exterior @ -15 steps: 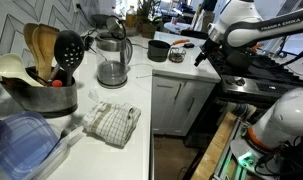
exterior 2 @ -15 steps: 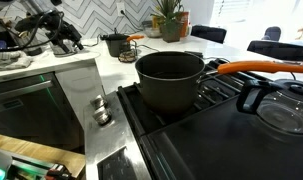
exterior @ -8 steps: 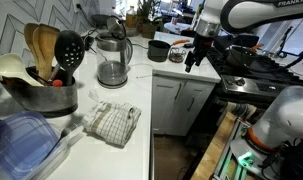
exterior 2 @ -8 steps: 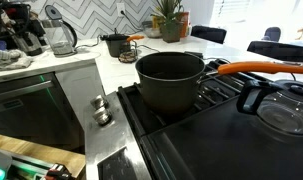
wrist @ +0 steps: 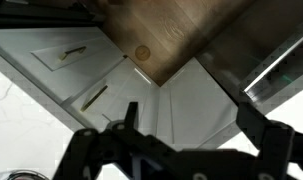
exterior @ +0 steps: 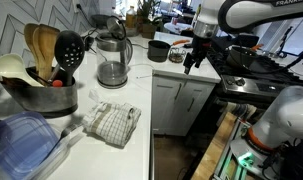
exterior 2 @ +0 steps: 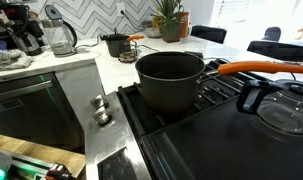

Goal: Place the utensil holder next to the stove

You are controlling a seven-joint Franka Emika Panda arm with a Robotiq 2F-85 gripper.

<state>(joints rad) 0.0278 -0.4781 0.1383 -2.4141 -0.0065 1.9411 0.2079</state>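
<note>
The utensil holder [exterior: 31, 98] stands at the far left of the white counter [exterior: 141, 95] in an exterior view, wooden spoons, a black slotted spoon and a white ladle sticking up out of it. Nothing touches it. The gripper [exterior: 189, 64] is well apart from it, off to the right, with its fingers spread wide and empty. In the wrist view the gripper [wrist: 186, 118] shows both dark fingers far apart, with only white cabinet doors [wrist: 181, 95] and wood floor [wrist: 161, 35] between them.

In front of the holder, a blue plastic lid [exterior: 21, 140] lies at the counter's near corner. A checked cloth [exterior: 113, 122] lies near the front edge, and a clear glass kettle [exterior: 113, 60] stands behind it. Between kettle and cloth there is bare counter. Further right, a small dark pot [exterior: 158, 50] sits on the back stretch of counter, just left of the gripper.

The gripper hangs past the counter's edge, above the cabinets [exterior: 176, 100]. The stove [exterior: 253, 72] lies right of it — kettle, cloth and pot all stand between holder and stove. Another exterior view shows the stove [exterior 2: 216, 140] carrying a dark saucepan [exterior 2: 171, 78] with an orange handle.
</note>
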